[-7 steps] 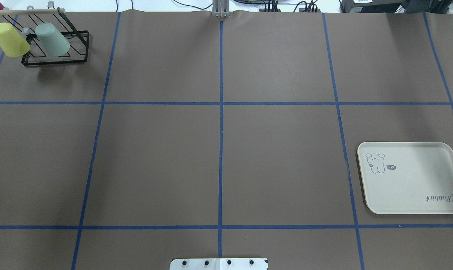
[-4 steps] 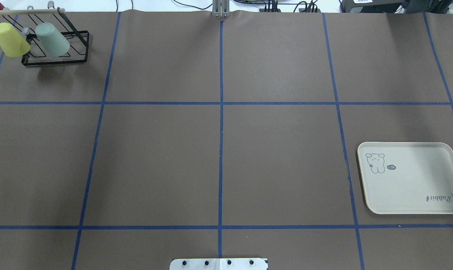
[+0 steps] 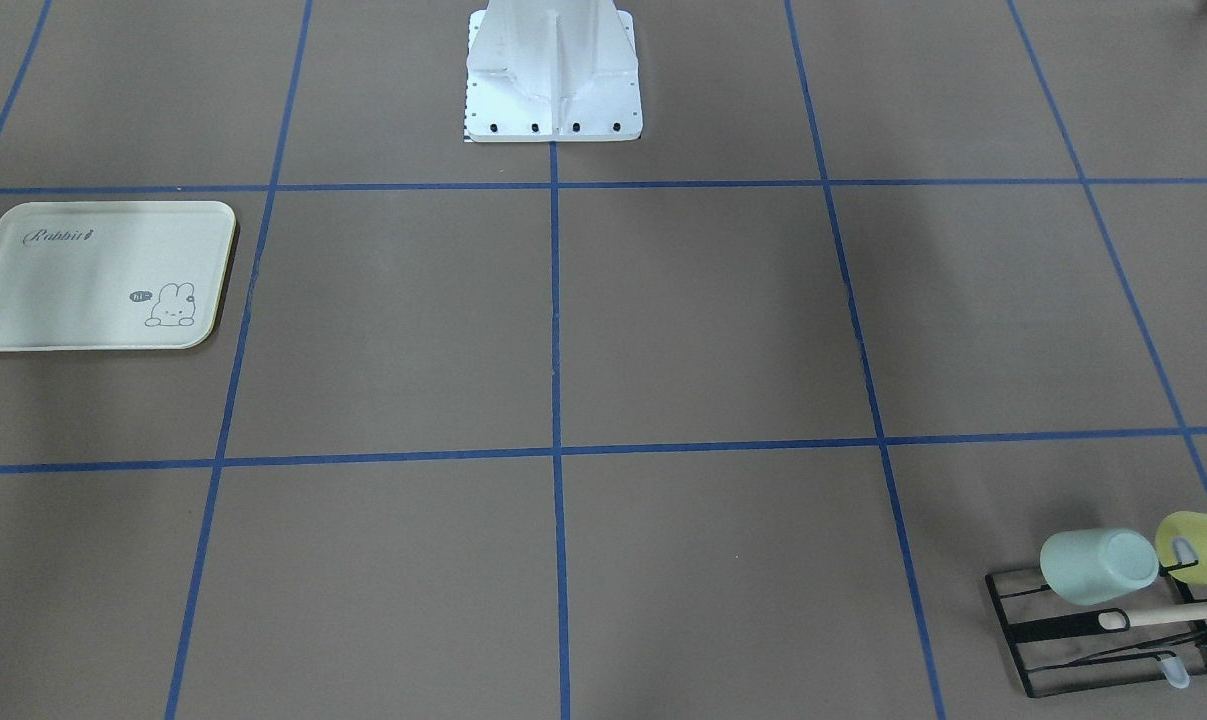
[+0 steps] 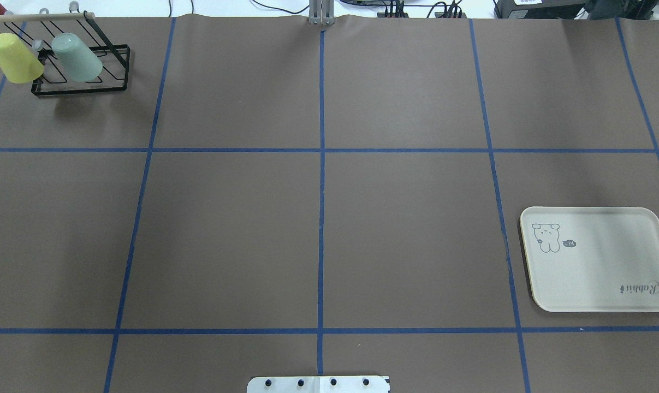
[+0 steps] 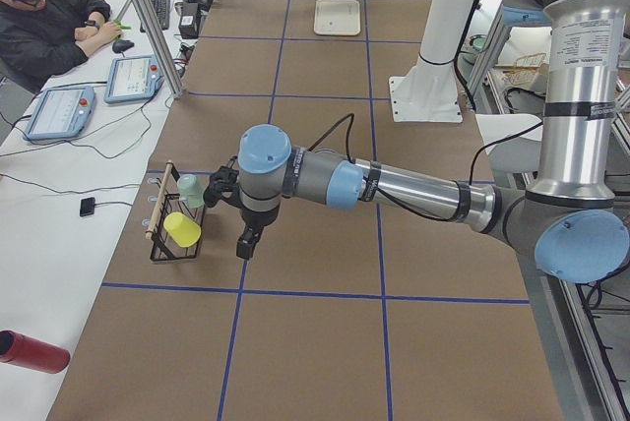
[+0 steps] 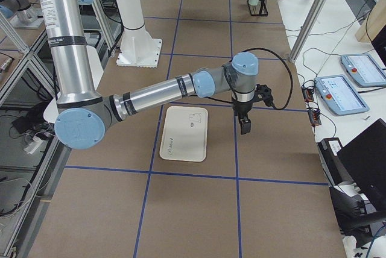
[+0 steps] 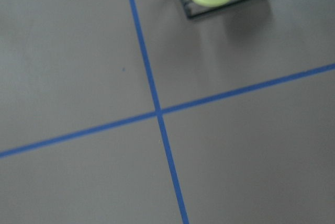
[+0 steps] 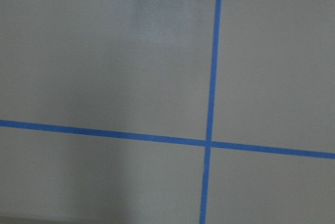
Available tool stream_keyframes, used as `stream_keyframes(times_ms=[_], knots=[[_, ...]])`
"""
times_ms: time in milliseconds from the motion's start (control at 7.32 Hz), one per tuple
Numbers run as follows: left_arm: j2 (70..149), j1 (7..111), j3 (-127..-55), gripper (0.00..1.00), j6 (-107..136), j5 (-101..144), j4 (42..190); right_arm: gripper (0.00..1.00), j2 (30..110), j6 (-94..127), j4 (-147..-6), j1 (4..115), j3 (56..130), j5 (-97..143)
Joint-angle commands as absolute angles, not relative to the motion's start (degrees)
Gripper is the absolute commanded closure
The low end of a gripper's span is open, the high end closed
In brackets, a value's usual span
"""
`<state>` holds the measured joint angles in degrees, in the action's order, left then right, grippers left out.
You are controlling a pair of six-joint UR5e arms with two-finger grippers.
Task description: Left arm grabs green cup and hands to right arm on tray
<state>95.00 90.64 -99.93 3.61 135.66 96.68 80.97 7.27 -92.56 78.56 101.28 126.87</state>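
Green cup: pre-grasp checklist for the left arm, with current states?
1. Green cup hung tilted on the black wire rack: ok.
2. Finger room between it and the yellow cup: cannot tell.
3. Left tool hangs beside the rack, apart from both cups: ok.
4. Left tool open: ok.
5. Tray lies flat with nothing on it: ok.
6. Right tool hangs off to the side of the tray, not over it: ok.
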Motion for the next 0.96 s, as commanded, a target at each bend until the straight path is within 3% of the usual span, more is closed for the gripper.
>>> stream_keyframes(times_ms=[0, 410, 819], knots=[[96.5, 89.04, -94.34, 0.0, 8.94, 135.97, 113.62, 0.0, 79.28, 10.96, -92.46, 76.82, 101.16, 127.0], [107.37, 84.29, -86.16, 0.0, 14.32, 135.7, 114.96, 0.0, 78.32, 11.16, -92.46, 75.94, 100.99, 127.18], [121.51, 79.66, -70.54, 0.0, 26.16, 135.53, 113.91, 0.0, 77.87, 11.42, -92.55, 75.85, 100.9, 128.49]])
